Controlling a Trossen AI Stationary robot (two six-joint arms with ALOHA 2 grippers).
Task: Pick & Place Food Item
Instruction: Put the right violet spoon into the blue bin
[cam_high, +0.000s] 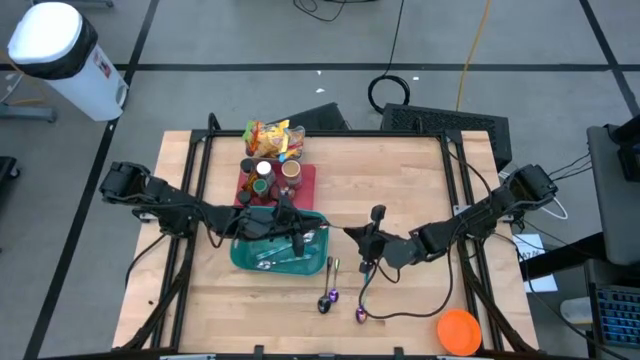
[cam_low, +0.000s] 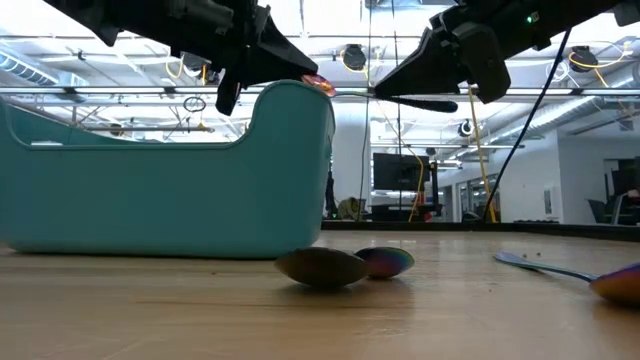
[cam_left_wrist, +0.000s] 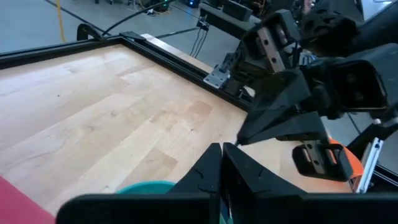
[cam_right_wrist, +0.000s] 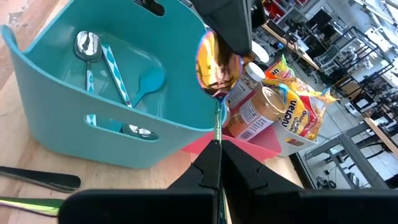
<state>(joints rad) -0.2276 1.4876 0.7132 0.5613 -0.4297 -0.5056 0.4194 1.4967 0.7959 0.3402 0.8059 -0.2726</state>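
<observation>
A teal bin (cam_high: 278, 252) stands mid-table and holds several utensils (cam_right_wrist: 118, 74). My right gripper (cam_high: 352, 235) hovers just right of the bin. It is shut on an iridescent spoon (cam_right_wrist: 214, 65) that reaches toward the bin's right rim (cam_low: 300, 95). My left gripper (cam_high: 298, 230) is above the bin with its fingers shut (cam_left_wrist: 222, 152), pointing at the right gripper (cam_left_wrist: 280, 118). Its tips are right at the spoon's bowl (cam_low: 318, 85). My right gripper pinches the spoon's thin handle (cam_right_wrist: 217, 134) between its two fingers, level, from the table's right side. The handle runs on forward from the fingertips. The spoon is lifted clear, about level, with its bowl over the bin's right rim. My left gripper has its shut tips (cam_right_wrist: 229, 28) against or just behind the bowl's far end. I cannot tell whether they touch it.
A red tray (cam_high: 305, 180) behind the bin carries jars (cam_right_wrist: 264, 109), and a yellow snack bag (cam_high: 270, 135) is in a separate container behind the tray. Two loose spoons (cam_high: 328, 295) (cam_high: 362, 305) lie on the table in front of the bin. An orange disc (cam_high: 458, 330) lies at the near right corner.
</observation>
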